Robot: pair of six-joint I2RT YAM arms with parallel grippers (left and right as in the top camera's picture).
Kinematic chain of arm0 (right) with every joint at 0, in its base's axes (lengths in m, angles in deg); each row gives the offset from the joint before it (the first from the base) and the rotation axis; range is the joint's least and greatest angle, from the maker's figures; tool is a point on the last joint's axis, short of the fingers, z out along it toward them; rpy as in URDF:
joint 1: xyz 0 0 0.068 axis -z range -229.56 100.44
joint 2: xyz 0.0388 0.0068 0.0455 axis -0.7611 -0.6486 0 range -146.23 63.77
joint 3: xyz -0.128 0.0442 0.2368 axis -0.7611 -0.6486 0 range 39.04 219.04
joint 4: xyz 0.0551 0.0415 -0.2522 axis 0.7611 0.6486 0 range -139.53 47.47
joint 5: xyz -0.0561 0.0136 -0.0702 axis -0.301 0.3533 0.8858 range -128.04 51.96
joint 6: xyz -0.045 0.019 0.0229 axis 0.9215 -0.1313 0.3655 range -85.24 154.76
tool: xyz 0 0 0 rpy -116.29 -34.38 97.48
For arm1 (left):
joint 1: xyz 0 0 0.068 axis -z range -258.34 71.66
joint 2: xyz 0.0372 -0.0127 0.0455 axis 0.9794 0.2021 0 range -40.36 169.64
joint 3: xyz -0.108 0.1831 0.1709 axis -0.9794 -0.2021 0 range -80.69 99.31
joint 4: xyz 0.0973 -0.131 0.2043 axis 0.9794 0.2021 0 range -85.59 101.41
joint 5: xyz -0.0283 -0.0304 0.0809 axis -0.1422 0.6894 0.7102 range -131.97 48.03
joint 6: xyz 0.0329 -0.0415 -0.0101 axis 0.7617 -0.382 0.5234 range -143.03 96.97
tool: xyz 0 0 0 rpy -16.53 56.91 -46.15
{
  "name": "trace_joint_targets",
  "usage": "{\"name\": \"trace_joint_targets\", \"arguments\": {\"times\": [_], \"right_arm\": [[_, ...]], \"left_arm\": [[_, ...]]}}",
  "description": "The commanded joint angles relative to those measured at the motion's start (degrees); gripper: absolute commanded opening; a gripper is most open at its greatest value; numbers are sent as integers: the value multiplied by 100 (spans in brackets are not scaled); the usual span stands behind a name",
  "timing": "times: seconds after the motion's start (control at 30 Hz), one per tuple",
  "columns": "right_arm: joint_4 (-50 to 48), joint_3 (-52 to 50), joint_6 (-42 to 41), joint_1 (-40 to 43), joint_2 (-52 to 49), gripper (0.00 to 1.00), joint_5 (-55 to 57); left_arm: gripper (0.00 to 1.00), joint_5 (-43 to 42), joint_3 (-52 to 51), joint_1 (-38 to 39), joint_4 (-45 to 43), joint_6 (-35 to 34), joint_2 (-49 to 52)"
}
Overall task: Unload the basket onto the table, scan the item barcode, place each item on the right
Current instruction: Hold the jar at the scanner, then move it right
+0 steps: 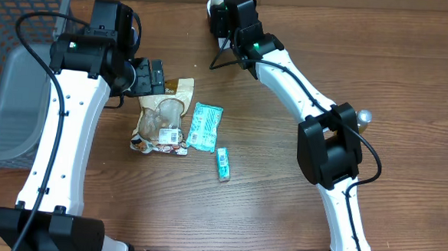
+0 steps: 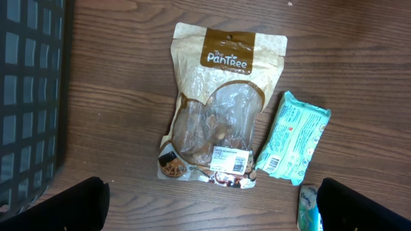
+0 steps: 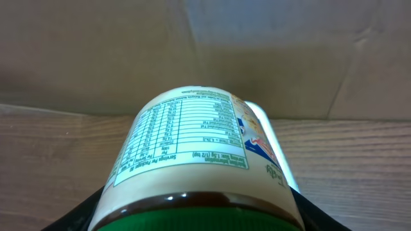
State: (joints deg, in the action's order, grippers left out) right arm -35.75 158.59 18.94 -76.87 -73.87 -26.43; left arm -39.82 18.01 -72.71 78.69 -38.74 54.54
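The jar [image 3: 199, 160] fills the right wrist view, clamped near its green lid by the right gripper [image 3: 199, 221]. Its cream label shows a nutrition table facing up and no barcode. I judge it needs rolling until the barcode turns outward, then holding steady without squeezing harder. In the left wrist view the left gripper [image 2: 215, 208] hangs wide and empty above a pouch [image 2: 221, 109], with a packet [image 2: 293, 144] just beside it. Overhead, the jar is at the far edge of the table [image 1: 410, 89], well apart from both.
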Motion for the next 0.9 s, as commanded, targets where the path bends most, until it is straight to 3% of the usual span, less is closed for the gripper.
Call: {"name": "trace_joint_targets", "arguments": {"times": [0.0, 0.87], "right_arm": [[-181, 46, 114, 46, -20, 4, 271], [-927, 46, 109, 195, -562, 4, 7]], "left_arm": [[100, -28, -9, 7, 0, 48, 46], [100, -28, -9, 7, 0, 48, 46]]}}
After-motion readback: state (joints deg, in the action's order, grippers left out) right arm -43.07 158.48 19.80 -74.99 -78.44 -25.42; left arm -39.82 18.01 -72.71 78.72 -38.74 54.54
